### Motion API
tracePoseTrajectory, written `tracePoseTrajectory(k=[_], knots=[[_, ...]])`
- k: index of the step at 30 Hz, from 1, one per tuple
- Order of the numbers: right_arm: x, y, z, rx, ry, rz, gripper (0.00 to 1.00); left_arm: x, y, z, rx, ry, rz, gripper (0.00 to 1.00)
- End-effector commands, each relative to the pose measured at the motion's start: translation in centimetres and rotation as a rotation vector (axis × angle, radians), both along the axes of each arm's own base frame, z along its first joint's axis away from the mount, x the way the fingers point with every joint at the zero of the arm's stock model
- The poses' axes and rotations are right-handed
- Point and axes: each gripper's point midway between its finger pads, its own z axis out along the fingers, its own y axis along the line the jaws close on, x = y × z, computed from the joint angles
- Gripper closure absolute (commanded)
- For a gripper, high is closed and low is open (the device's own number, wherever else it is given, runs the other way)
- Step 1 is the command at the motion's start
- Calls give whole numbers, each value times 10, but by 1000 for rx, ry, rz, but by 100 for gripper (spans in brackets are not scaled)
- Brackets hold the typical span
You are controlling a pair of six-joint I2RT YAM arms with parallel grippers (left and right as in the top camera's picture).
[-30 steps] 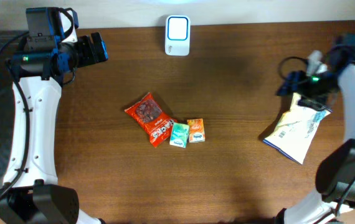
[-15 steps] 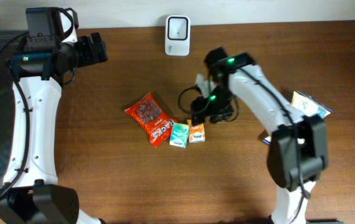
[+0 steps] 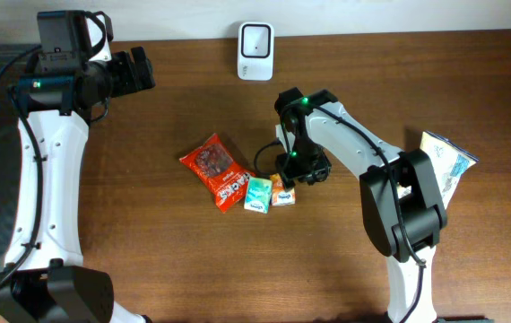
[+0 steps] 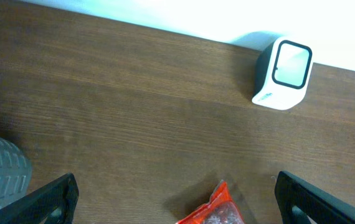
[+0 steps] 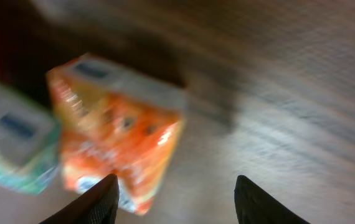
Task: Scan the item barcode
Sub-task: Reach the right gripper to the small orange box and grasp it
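Note:
The white barcode scanner (image 3: pixel 255 51) stands at the table's back edge, and shows upper right in the left wrist view too (image 4: pixel 283 73). A red snack bag (image 3: pixel 215 170), a green packet (image 3: pixel 257 195) and an orange packet (image 3: pixel 281 190) lie together mid-table. My right gripper (image 3: pixel 302 170) hovers low just right of the orange packet (image 5: pixel 115 134), open, its left finger (image 5: pixel 96 202) at the packet's corner and bare wood between the jaws; this view is blurred. My left gripper (image 3: pixel 139 72) is wide open at the back left, holding nothing, with the red bag's tip (image 4: pixel 218 208) ahead of it.
A white and blue bag (image 3: pixel 441 161) lies flat near the right edge, partly under the right arm's elbow. A grey ribbed bin (image 4: pixel 0 171) sits off the table's left side. The green packet (image 5: pixel 15 149) adjoins the orange one on its left.
My right arm swung from the white and blue bag at the far right to the middle, down beside the orange packet, its jaws narrowing. The left arm stayed still.

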Motion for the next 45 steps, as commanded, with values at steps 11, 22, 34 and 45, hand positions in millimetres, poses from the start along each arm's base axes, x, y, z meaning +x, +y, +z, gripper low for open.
tracePoseTrajectory(k=[11, 22, 34, 45], knots=[[25, -43, -19, -174, -115, -53, 41, 1, 0, -1, 14, 1, -11, 1], [32, -31, -3, 202, -26, -111, 42, 1, 0, -1, 14, 0, -10, 1], [35, -16, 2, 283, -15, -165, 66, 1, 0, -1, 14, 0, -11, 1], [31, -21, -22, 265, -38, -161, 71, 1, 0, -1, 14, 1, -10, 1]])
